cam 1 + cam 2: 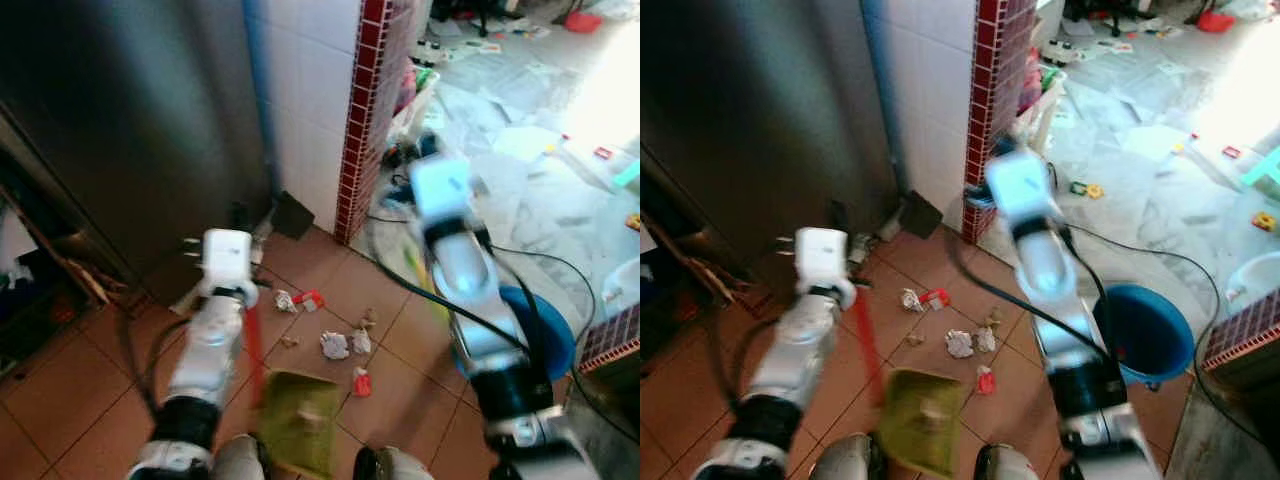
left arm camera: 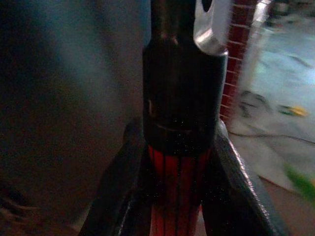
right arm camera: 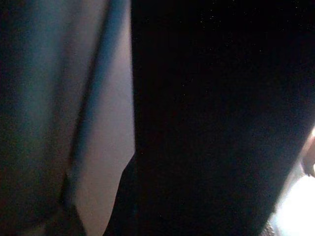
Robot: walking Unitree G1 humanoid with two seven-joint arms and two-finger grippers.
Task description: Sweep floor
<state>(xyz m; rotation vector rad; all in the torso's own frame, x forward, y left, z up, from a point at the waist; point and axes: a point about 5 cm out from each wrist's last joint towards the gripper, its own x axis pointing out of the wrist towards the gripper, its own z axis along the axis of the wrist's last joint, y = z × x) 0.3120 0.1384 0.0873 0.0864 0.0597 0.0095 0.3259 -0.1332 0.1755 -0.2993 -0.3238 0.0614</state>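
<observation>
A large dark steel cabinet (image 1: 120, 130) fills the upper left, standing on terracotta floor tiles (image 1: 60, 390); beside it a white-tiled wall (image 1: 310, 90) ends in a column edged with red tiles (image 1: 362, 110); a blue pole (image 1: 262, 100) leans against that wall; a blue basin (image 1: 1145, 335) sits on the floor to the right, with black cables (image 1: 560, 265) trailing near it; beyond the column a pale floor (image 1: 1140, 150) is strewn with papers and small bright objects, too blurred to tell apart; a white rack (image 1: 1040, 100) stands just behind the column.
</observation>
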